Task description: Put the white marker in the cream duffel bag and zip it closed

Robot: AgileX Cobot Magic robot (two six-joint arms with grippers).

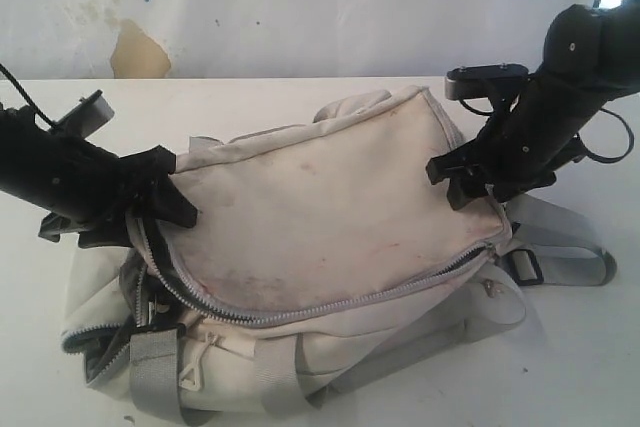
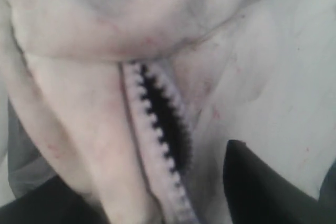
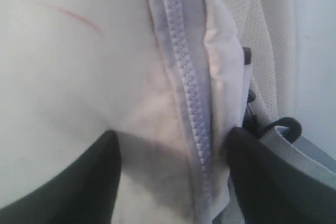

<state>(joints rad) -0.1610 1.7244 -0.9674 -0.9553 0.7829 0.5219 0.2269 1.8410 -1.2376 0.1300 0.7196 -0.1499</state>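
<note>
We judge the zipping step to be in hand: the white marker shows nowhere in any view, so we take it to be inside the cream duffel bag (image 1: 330, 217), though we cannot confirm that. The left gripper (image 1: 175, 189) sits at one end of the top flap with its jaws well parted, astride the fabric. Between them the zipper (image 2: 157, 114) gapes, with dark lining showing through the teeth. The right gripper (image 1: 452, 182) sits at the opposite end, also spread wide. The zipper seam runs between its fingers (image 3: 100, 177), and there the teeth are meshed. We cannot tell whether either gripper truly pinches the cloth or only rests against it. The open stretch lies just below and beside the left gripper, and the closed run reaches from there towards the right one. Next, we think, one gripper must steady the soft bag while the other finds the slider, which we cannot pick out, and draws it along the gap.
</note>
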